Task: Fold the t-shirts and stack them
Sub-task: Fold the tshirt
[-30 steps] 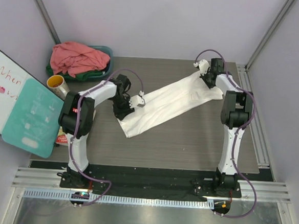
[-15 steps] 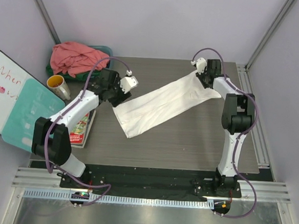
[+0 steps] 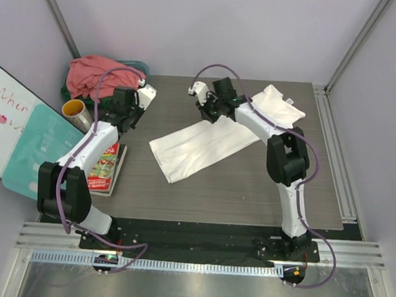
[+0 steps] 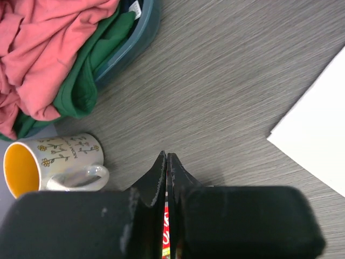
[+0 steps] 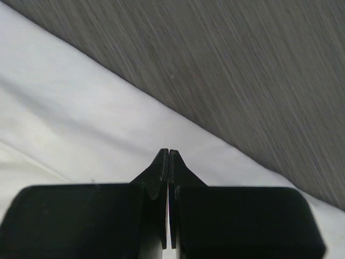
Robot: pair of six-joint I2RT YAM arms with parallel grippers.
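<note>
Two closed, empty hands: my left hand [image 4: 167, 157] near the salmon-pink cloth t-shirt [image 4: 38, 48], my right hand [image 5: 168, 152] over the half-folded white cloth t-shirt [image 3: 195, 143]; next, I reckon, regrip its end.

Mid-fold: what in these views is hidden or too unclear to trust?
Left wrist: green shirt mostly buried under pink shirt.
Right wrist: whether the right claw pinches the white shirt; its tips hide contact.
Top view: book title, too small, partly under the left arm.

From overhead we see the whole tabletop [image 3: 249, 193]; both wrist views look down closely, each sharing the white t-shirt [image 3: 198, 145] with it.
</note>
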